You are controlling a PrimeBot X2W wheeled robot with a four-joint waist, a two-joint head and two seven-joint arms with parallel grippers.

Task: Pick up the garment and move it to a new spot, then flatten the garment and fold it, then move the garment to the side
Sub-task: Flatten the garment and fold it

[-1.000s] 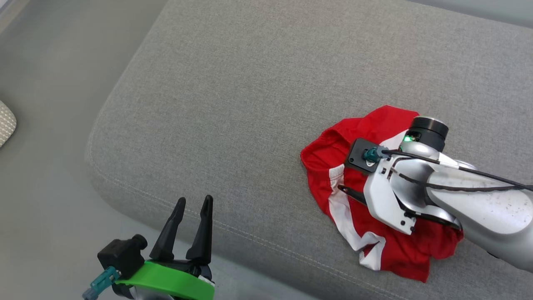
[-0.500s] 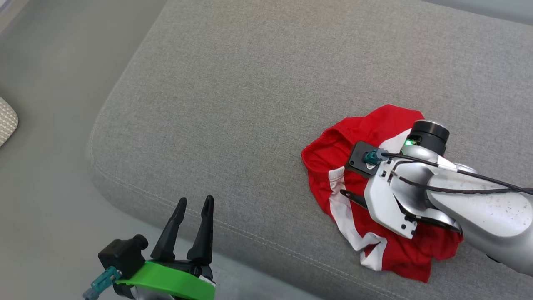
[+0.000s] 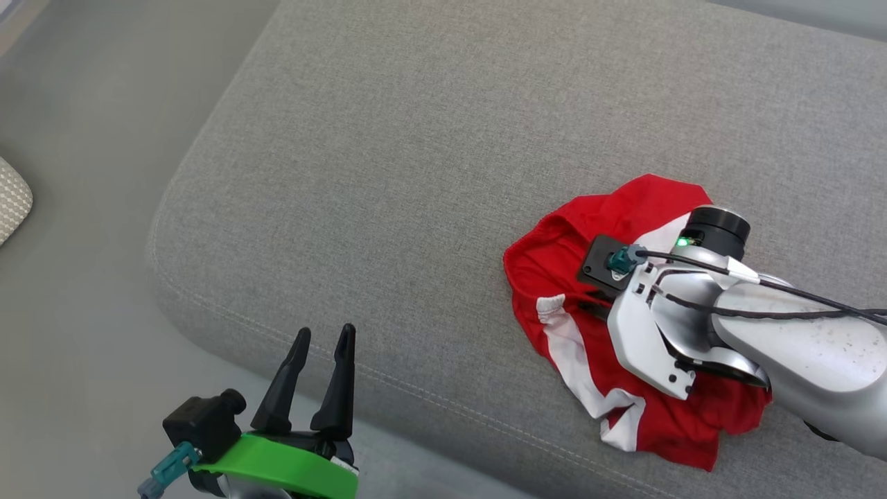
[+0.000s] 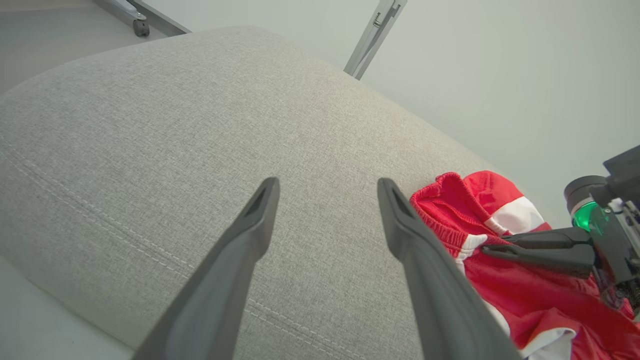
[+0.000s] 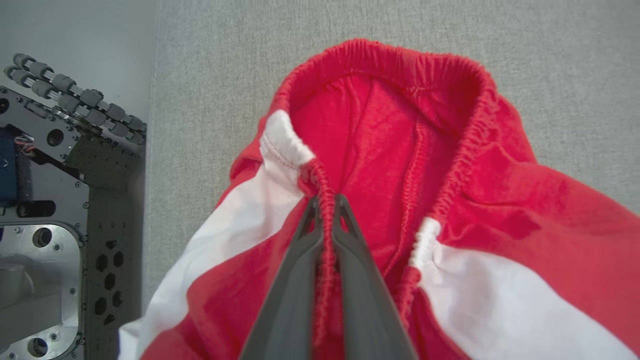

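Left gripper (image 3: 324, 331), fingers spread wide and empty, hovers off the near edge of the grey cushion (image 3: 416, 173). Farther right, the right gripper (image 5: 327, 200) pinches the elastic waistband of the crumpled red-and-white garment (image 3: 665, 430), which lies on the cushion.

- Left and far parts of the grey cushion (image 3: 416, 138): bare fabric, broad room for a gripper to pass.
- Right near part: taken up by the bunched red-and-white shorts (image 3: 547, 260), just inside the front seam.
- Approach from the right: blocked by the right arm (image 3: 797, 339) lying over the shorts, with the right gripper (image 5: 325, 200) clamped on the waistband.
- Front edge: the left gripper (image 3: 324, 333) hovers with jaws apart, well apart from the shorts, bare cushion between.
- Far left: a pale textured object (image 3: 10, 201), well apart from the cushion.
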